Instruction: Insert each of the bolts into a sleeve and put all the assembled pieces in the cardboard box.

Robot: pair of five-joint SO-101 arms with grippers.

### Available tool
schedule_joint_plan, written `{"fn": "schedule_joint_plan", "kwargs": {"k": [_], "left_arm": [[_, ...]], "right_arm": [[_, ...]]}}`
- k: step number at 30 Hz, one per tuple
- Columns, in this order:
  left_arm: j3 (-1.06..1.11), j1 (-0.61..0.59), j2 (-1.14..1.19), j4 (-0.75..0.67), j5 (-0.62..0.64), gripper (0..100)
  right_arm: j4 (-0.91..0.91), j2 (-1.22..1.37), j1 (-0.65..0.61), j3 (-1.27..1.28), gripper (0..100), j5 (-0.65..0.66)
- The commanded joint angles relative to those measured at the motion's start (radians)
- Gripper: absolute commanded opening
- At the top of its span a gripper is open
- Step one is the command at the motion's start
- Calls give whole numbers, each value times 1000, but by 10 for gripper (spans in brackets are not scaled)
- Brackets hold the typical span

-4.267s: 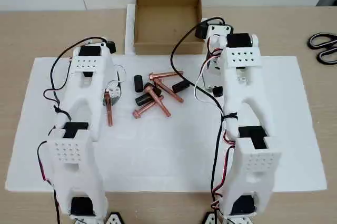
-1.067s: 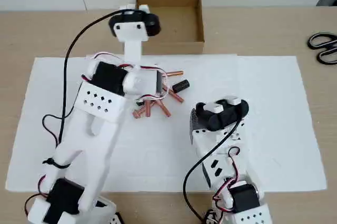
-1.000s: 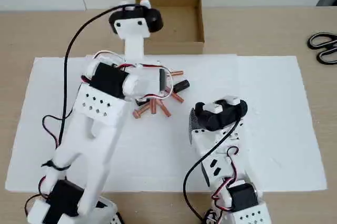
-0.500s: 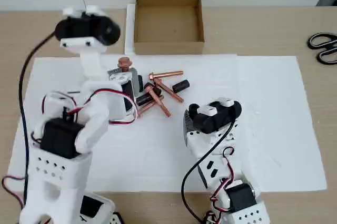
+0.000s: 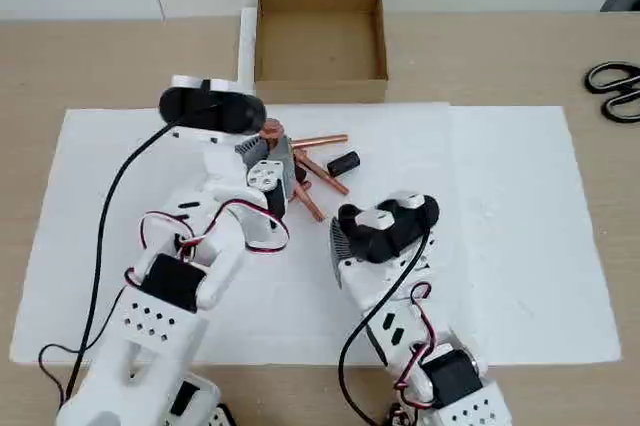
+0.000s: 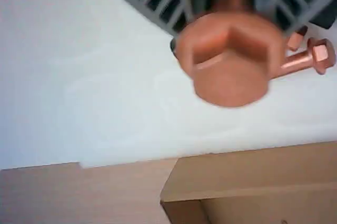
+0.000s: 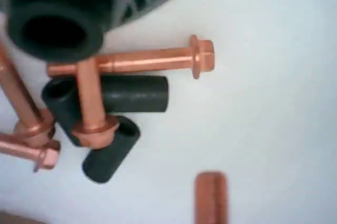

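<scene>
**A:** So, what does each arm have? The left gripper (image 5: 268,151) is clamped on a copper bolt (image 6: 230,61). It sits a short way out from the front wall of the cardboard box (image 5: 320,92), with the bolt's head on the box side of the jaws.

**B:** The right gripper (image 5: 341,239) is farther from the box and closed round a black sleeve (image 7: 51,30), whose bore faces its wrist camera. The loose bolts (image 7: 131,61) and loose sleeves (image 7: 121,93) lie heaped on the foam sheet (image 5: 500,226), between that gripper and the box.

**A:** What worries you?

**B:** Alignment, mostly. Bolt and sleeve are apart, and I can't tell whether their axes agree. If the shank meets the sleeve's rim instead of the bore, I'd expect the push to twist the bolt in the jaws or shove the sleeve out of its grip.

**A:** And the heap?

**B:** Both grippers hang close over it. A low sweep could scatter pieces or roll one off toward the box wall, which would make later pickups harder.
</scene>
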Motion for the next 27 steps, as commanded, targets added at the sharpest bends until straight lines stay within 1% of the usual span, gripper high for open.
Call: {"fn": "schedule_joint_plan", "kwargs": {"k": [1, 3, 5, 8, 17, 19, 23, 27], "left_arm": [[-114, 35, 14, 55, -2, 5], [-153, 52, 28, 101, 5, 5], [-185, 58, 43, 129, 57, 5], [-197, 74, 68, 130, 130, 5], [-197, 153, 124, 80, 135, 5], [-199, 157, 123, 80, 140, 5], [-199, 157, 124, 81, 210, 5], [-199, 157, 126, 81, 212, 5]], "right_arm": [[-25, -16, -8, 8, 4, -9], [-25, -16, -8, 8, 4, -11], [-25, -16, -10, 8, 4, -11], [-25, -16, -31, 8, 4, -11], [-25, -16, -41, 8, 4, -11], [-25, -16, -41, 8, 4, -11], [-25, -16, -41, 8, 4, -11], [-25, -16, -41, 8, 4, -11]]}}
